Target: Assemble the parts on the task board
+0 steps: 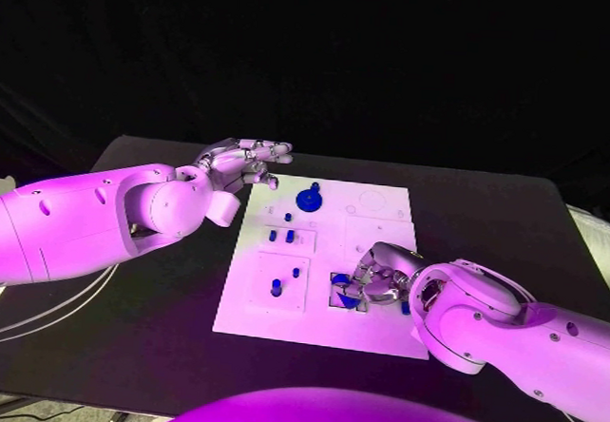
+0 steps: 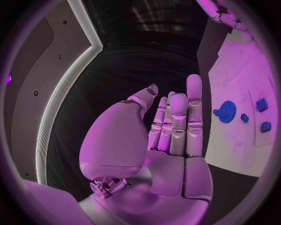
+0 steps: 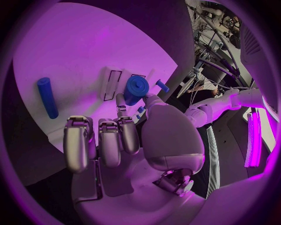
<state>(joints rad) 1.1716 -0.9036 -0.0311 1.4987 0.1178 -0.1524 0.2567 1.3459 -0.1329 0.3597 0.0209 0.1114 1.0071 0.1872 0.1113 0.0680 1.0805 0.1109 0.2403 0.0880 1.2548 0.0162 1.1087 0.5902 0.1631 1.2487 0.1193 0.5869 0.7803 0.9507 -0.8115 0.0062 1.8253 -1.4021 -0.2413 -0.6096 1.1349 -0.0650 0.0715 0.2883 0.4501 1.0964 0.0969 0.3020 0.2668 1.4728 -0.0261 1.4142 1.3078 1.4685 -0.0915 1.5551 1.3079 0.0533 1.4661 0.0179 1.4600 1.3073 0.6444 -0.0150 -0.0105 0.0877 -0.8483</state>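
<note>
The white task board (image 1: 374,200) lies in the middle of the table. My right hand (image 1: 380,277) hovers over its near right part, fingers curled, and pinches a round blue part (image 3: 136,89) between thumb and a finger over a square recess (image 1: 342,294). A blue rod (image 3: 47,96) lies on the board beside that hand. My left hand (image 1: 246,160) hovers at the board's far left corner, fingers straight and apart, holding nothing. A blue gear (image 1: 311,200) stands at the board's far side and also appears in the left wrist view (image 2: 226,111).
Small blue parts stand in the board's left half (image 1: 279,235), (image 1: 276,286), with others near the gear (image 2: 262,104). The black table (image 1: 136,288) runs wide on both sides of the board. My left forearm (image 1: 85,223) lies over the table's left part.
</note>
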